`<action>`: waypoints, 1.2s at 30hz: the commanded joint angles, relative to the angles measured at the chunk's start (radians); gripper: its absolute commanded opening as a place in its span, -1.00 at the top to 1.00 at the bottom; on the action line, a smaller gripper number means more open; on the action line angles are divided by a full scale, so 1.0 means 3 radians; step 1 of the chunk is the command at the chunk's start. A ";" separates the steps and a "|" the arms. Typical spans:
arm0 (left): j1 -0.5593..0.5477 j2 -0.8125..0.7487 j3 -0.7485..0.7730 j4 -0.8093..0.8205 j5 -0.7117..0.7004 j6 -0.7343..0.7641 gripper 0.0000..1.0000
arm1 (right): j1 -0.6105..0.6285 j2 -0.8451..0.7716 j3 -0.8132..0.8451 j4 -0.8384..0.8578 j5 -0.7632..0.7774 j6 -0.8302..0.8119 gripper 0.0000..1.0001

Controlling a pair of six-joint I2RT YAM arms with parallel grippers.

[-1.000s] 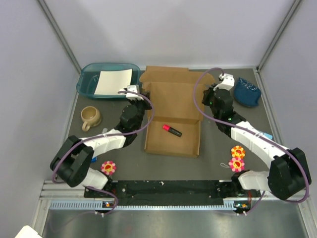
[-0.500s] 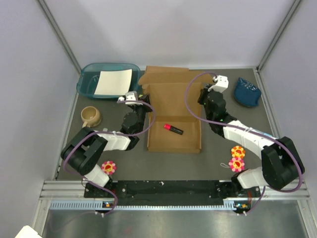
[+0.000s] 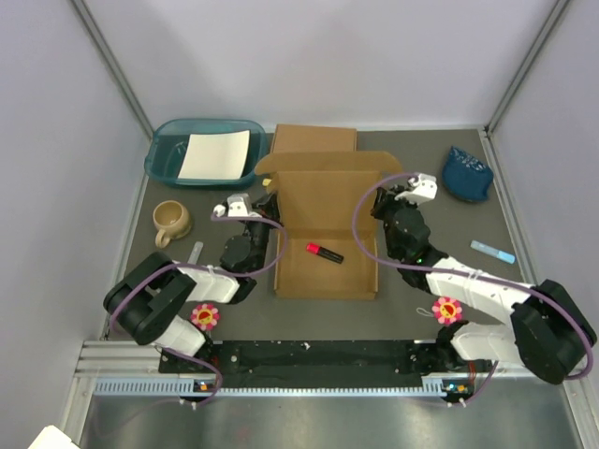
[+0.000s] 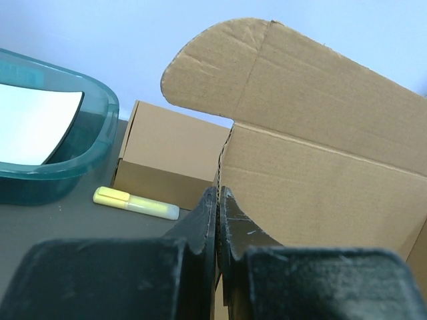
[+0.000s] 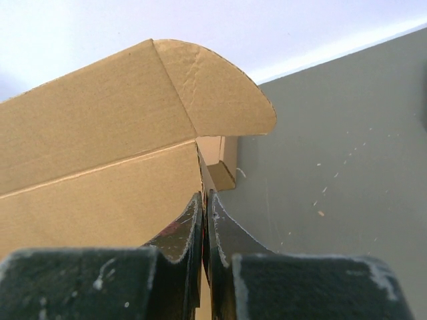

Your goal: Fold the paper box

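Observation:
The paper box [image 3: 328,271] lies open at the table's middle, its lid panel with rounded ear flaps tilted up at the back. A red marker [image 3: 324,251] lies on its floor. My left gripper [image 3: 266,208] is shut on the left edge of the box's lid panel; in the left wrist view the fingertips [image 4: 208,200] pinch the cardboard edge of the box [image 4: 320,193]. My right gripper [image 3: 382,211] is shut on the right edge of the lid panel; in the right wrist view the fingertips [image 5: 217,203] pinch the edge of the box [image 5: 100,193].
A twin brown box [image 3: 316,138] stands behind, also in the left wrist view [image 4: 167,150]. A teal tray [image 3: 165,154] holds white paper at back left. A mug [image 3: 171,218] and a yellow highlighter [image 4: 135,203] are on the left. A blue cloth [image 3: 465,173] is on the right.
Both grippers have moved nearer and are shut on the side edges of the box's lid panel. The box has slid toward the arms, its lid panel has risen, and the twin box behind now shows.

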 commanded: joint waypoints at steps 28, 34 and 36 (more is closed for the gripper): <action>-0.1256 -0.0674 -0.1452 0.0725 -0.0561 -0.0053 0.99 | 0.1374 -0.1019 -0.0895 -0.1897 0.0726 0.1061 0.53; -0.1297 -0.1032 -0.1513 0.0209 -0.0642 0.0049 0.95 | 0.1384 -0.1575 -0.0690 -0.2777 0.0624 0.1092 0.04; -0.1303 -0.1257 -0.1503 -0.0178 -0.0658 0.0024 0.95 | 0.1394 -0.1806 -0.0674 -0.2935 0.0542 0.1010 -0.08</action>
